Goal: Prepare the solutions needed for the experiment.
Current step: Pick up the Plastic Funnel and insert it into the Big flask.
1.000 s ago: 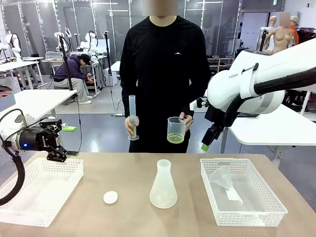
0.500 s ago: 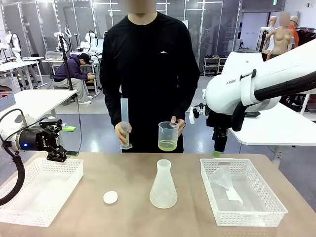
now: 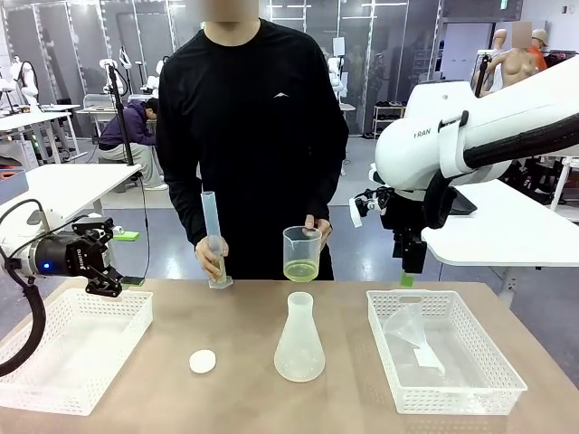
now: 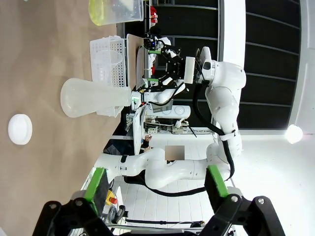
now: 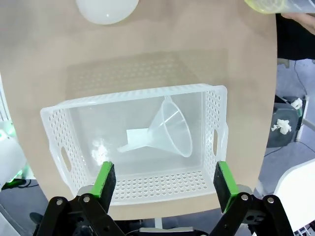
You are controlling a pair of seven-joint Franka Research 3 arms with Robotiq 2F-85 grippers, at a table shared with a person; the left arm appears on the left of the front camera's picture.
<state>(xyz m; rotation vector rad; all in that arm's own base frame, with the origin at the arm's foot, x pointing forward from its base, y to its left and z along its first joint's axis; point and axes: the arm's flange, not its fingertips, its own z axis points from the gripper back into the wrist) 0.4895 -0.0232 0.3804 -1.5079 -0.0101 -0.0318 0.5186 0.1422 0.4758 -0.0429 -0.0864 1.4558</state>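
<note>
A person at the far side holds a clear beaker [image 3: 301, 253] with a shallow layer of pale yellow-green solution [image 3: 300, 270] in one hand. The other hand stands a tall measuring cylinder [image 3: 213, 242] on the table's far edge. An empty conical flask [image 3: 299, 337] stands mid-table; it also shows in the left wrist view as the flask [image 4: 93, 98]. My left gripper [image 3: 118, 282] hovers open over the left basket's far rim, as the left gripper [image 4: 155, 179] confirms. My right gripper [image 3: 409, 274] points down, open, above the right basket; the right gripper [image 5: 164, 179] holds nothing.
A white round disc [image 3: 203, 361] lies left of the flask. The left white basket [image 3: 72, 348] holds nothing I can see. The right basket [image 3: 470, 384] holds a clear funnel [image 5: 170, 129] and a scrap of paper.
The person has stepped up to the table, lowering the beaker and setting the cylinder's base down. My right gripper swung from tilted to pointing straight down over the right basket. The left arm stayed put.
</note>
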